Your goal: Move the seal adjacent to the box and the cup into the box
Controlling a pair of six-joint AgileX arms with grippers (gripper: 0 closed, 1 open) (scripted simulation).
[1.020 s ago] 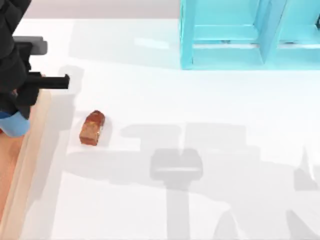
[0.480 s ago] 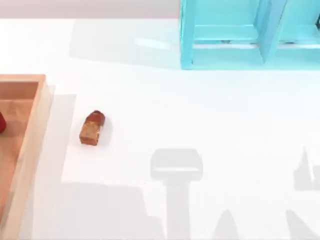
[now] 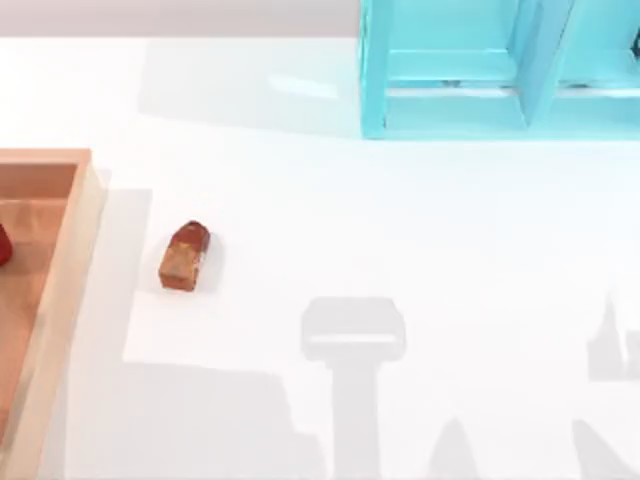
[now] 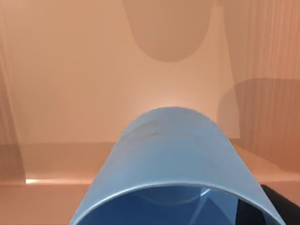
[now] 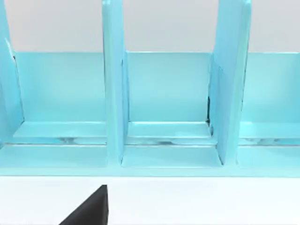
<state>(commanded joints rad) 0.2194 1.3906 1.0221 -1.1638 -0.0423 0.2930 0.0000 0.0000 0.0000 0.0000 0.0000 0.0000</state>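
The blue cup (image 4: 171, 154) looms close in the left wrist view, hanging over the box's wooden floor (image 4: 70, 84) and casting a rounded shadow on it. My left gripper (image 4: 173, 211) is shut on the cup, and one dark finger (image 4: 272, 206) shows beside its rim. In the top view the box (image 3: 62, 260) lies at the table's left edge. The reddish-brown seal (image 3: 184, 256) lies on the white table a short way right of the box's wall, apart from it. My right gripper (image 5: 91, 211) faces the shelf.
A cyan-blue shelf cabinet (image 3: 480, 70) stands at the back right, seen close in the right wrist view (image 5: 164, 108). A small red object (image 3: 3, 243) sits inside the box at the left edge. Arm shadows fall across the front of the table.
One second ago my left arm with the cup stood over the box's right wall in the top view; it has since moved left, out of that view. The seal has not moved.
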